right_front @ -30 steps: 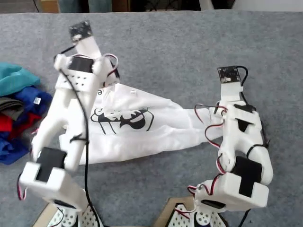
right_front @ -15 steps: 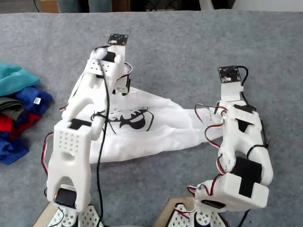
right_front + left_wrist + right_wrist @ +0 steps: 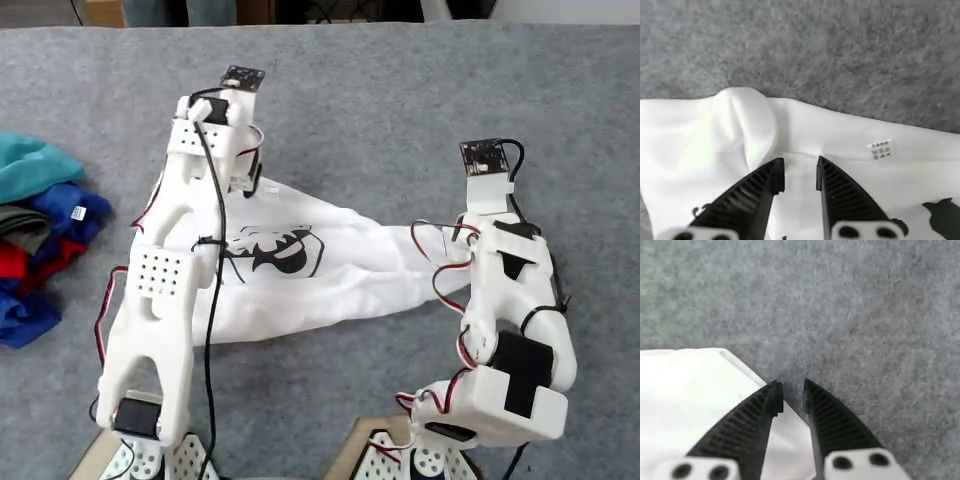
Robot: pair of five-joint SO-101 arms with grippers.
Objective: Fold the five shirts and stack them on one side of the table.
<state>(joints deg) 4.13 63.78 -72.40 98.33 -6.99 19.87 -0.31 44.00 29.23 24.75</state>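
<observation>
The left gripper (image 3: 799, 175) is hanging over the white shirt (image 3: 340, 270), its jaws standing only a narrow way apart with nothing between them. White cloth is showing through the gap. Just beyond its fingertips the neck edge of the shirt is running across, and past that edge the grey table covering (image 3: 400, 100) is lying bare. A small sewn-in label (image 3: 881, 149) is sitting just to one side of the fingertips, and a soft raised fold (image 3: 747, 120) is bulging up on the other side. Behind this gripper, toward its own arm's base, the shirt's black graphic (image 3: 265, 250) is facing up.

The right gripper (image 3: 792, 400) is sitting at the opposite end of the same shirt, with its jaws drawn nearly together on the corner of the cloth. The shirt's edge is slanting in under one finger (image 3: 752, 417), and grey table is lying ahead of the tips. From above, the shirt is tapering to a point toward this gripper, so it is lying stretched between the two tools.

A loose pile of coloured shirts (image 3: 40, 230) is resting well apart from the left gripper, on the side away from the right arm. Teal, blue, dark grey and red pieces are lying bunched together in it.
</observation>
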